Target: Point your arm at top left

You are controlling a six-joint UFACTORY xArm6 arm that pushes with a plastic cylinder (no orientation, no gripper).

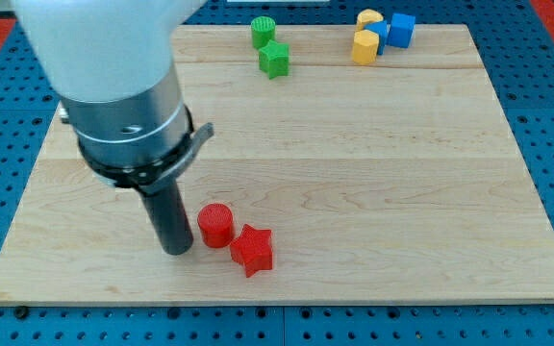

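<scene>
- The wooden board [354, 173] fills the view, its top left corner, the place the task names, hidden behind the arm's pale body [99, 48]; whether that corner is free of blocks cannot be told, and a blind run toward it is the main risk.
- The arm carries no claw, only a dark rod, so there is nothing to open, close or grip; my tip [175, 252] rests near the view's bottom left, well apart from the goal corner.
- The red cylinder [215, 225] stands just beside my tip on the view's right, and the red star [253, 250] touches or nearly touches it; a start that swings rightward would likely shove both.
- The green star [274, 60] and green cylinder [264, 30] sit at the view's top centre; an overshoot along the top edge could knock them.
- The blue cube [402, 29], the smaller blue block [380, 34] and two yellow blocks [365, 46] [369, 18] cluster at the view's top right, probably out of harm's way.
</scene>
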